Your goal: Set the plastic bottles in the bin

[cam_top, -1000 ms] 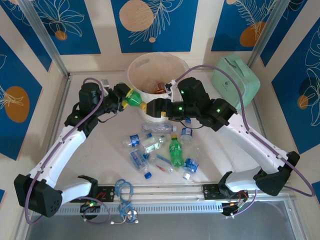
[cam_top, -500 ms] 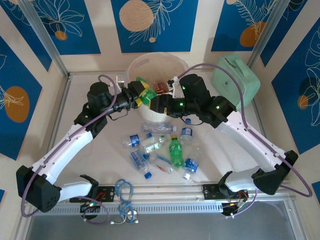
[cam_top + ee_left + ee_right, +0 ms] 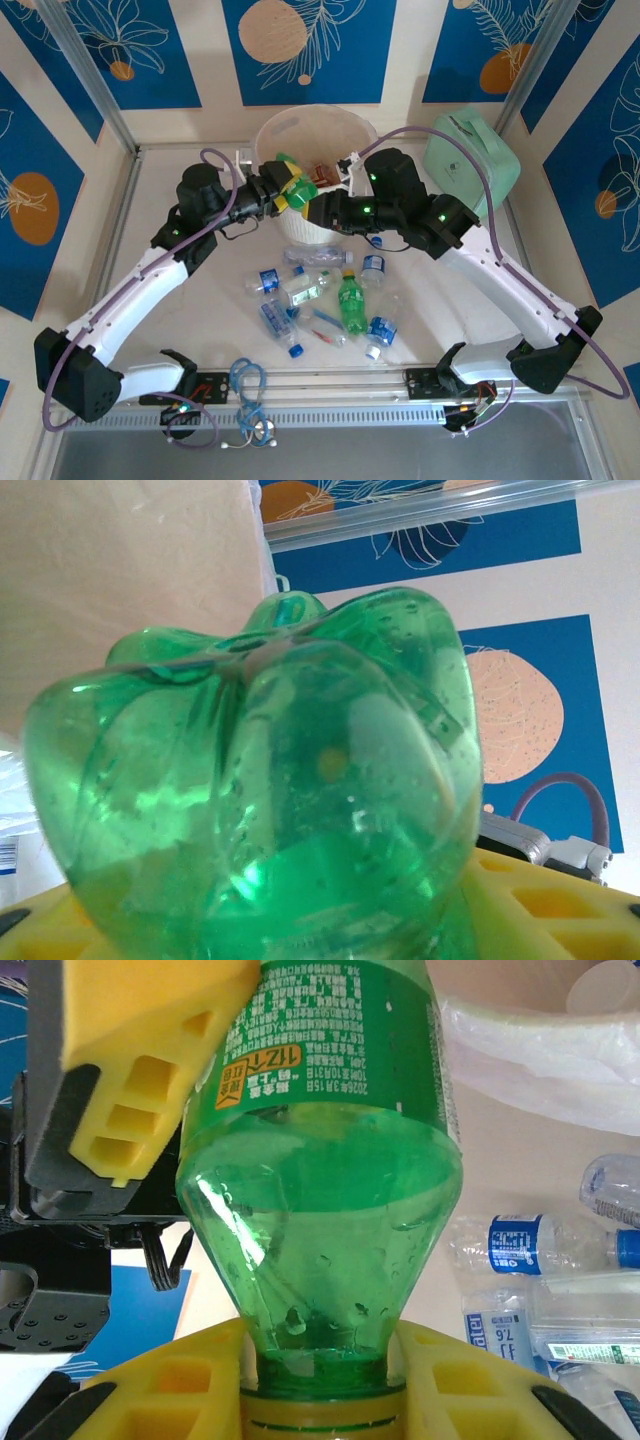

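We have the right gripper [image 3: 322,1392] clamped on the green bottle [image 3: 320,1190] at its neck, over the bin [image 3: 266,135] near rim. The left gripper [image 3: 279,192] flanks its body; we cannot tell if it is gripping. A pile of bottles [image 3: 318,290] waits on the table [image 3: 200,300], so the task is mostly undone.

Two green bottles [image 3: 350,303], one bin [image 3: 300,125], one mint case [image 3: 470,165], two arms [image 3: 140,290].

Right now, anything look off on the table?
One oddity: both arms are on one green bottle over the near edge of the white bin. The right gripper is shut on its neck; the left gripper flanks its body, grip unclear. Nothing looks spilled or broken.
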Robot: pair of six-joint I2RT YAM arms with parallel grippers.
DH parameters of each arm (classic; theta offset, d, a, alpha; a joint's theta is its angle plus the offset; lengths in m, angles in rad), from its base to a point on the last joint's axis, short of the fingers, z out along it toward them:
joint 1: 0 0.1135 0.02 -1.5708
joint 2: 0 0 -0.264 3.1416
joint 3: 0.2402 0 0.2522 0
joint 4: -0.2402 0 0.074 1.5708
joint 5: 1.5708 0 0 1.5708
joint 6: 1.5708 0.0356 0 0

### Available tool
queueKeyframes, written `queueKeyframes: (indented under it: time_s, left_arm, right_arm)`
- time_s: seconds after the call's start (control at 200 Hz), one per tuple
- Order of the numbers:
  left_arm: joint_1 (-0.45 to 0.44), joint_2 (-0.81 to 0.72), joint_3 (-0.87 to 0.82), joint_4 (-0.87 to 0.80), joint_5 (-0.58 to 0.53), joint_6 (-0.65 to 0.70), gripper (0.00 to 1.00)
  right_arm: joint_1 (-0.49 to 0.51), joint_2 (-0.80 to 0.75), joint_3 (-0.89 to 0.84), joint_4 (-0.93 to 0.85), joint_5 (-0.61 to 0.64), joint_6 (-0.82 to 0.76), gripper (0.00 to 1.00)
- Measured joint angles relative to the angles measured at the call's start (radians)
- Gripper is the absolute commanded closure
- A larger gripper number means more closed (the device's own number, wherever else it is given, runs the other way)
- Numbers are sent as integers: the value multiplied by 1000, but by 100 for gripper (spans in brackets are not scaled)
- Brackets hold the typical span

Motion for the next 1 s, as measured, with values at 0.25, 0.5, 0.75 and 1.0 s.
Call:
queueKeyframes:
  time_s: [0.25,0.5,0.75,1.0]
  left_arm:
    - [-3,-2,63,-119,-25,111,0]
    - [-5,-132,196,-526,-319,372,0]
    - [-5,-266,132,-783,-553,489,2]
    - [-5,-264,0,-880,-592,495,10]
  right_arm:
    - [-7,4,31,-43,28,-21,80]
    - [-75,52,201,-110,86,-87,80]
    - [-144,190,360,-177,127,-157,82]
    - [-167,367,549,-265,176,-212,82]
